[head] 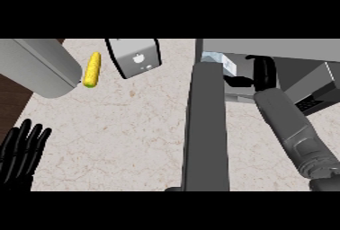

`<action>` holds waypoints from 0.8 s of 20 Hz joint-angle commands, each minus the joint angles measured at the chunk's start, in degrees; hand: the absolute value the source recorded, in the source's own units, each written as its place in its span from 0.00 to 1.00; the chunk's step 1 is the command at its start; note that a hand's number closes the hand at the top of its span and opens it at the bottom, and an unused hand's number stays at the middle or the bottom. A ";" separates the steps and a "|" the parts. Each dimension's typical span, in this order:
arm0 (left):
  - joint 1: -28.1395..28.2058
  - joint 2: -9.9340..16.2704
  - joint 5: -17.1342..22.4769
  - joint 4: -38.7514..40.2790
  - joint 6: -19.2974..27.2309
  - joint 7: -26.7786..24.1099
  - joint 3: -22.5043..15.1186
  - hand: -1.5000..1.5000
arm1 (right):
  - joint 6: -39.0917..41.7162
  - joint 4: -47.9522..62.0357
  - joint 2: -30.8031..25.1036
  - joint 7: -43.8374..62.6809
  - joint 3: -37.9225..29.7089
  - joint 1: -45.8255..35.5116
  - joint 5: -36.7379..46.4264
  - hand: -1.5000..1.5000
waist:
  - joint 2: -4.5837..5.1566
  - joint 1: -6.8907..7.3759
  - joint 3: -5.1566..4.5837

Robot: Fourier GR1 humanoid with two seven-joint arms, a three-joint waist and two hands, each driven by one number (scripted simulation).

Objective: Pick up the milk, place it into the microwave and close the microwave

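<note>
The right hand [260, 74] reaches into the open microwave [279, 49] at the far right of the tabletop [119, 134]. Its fingers point away from the robot and its thumb sticks out to the left, just beside the milk carton [222, 63]. The carton, pale with a light blue top, stands inside the microwave near the left of the opening, partly hidden behind the door's top edge. Whether the thumb is touching the carton, or the fingers are curled round anything, cannot be told from this view. The grey right forearm [295, 130] runs from the near right edge up to the microwave.

The microwave door [207, 130] stands wide open, seen edge-on as a long dark grey slab running from the near edge to the far side, just left of the forearm.

The left hand [23, 150] shows at the near left edge, fingers straight and spread, pointing up, holding nothing.

On the far left of the tabletop lies a yellow corn cob [91, 69], beside a large grey cylinder [36, 65] to its left. To the right of the cob a shiny grey box [136, 56] stands tilted.
</note>
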 commanded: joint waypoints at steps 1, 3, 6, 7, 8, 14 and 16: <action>-0.83 -0.80 -1.11 -0.68 0.39 0.13 -1.70 0.00 | 1.20 3.39 1.22 2.22 1.83 -2.84 2.24 0.00 | 0.28 0.80 0.04; -1.69 -0.59 -2.43 1.47 0.77 -1.32 -0.61 0.00 | 1.54 3.35 2.59 0.82 1.92 -2.20 2.37 0.00 | 0.07 -0.03 0.02; -1.69 -1.10 -2.60 -0.09 1.13 0.07 -1.81 0.00 | 3.90 3.71 2.32 1.52 1.42 -3.52 1.97 0.00 | 0.03 -0.11 0.06; -1.88 -0.62 -2.95 2.94 0.32 -2.07 -1.02 0.00 | 0.19 3.95 5.43 3.22 1.54 -4.47 2.19 0.00 | 0.00 -0.06 -0.02; -1.20 -0.97 -3.71 1.35 0.57 -0.87 -2.50 0.00 | 2.71 4.06 2.28 2.38 1.26 -4.05 2.00 0.00 | 0.23 0.22 0.05; 2.15 -0.94 -5.02 0.82 -0.21 -3.40 -2.88 0.00 | 0.30 2.65 1.34 0.86 -1.28 -3.34 -0.08 0.00 | -0.10 -0.06 0.02; -1.05 -0.43 -4.13 0.79 0.28 -1.47 -1.63 0.00 | -1.49 2.29 2.82 -0.25 -1.70 -2.63 -0.36 0.00 | -0.03 -0.67 0.04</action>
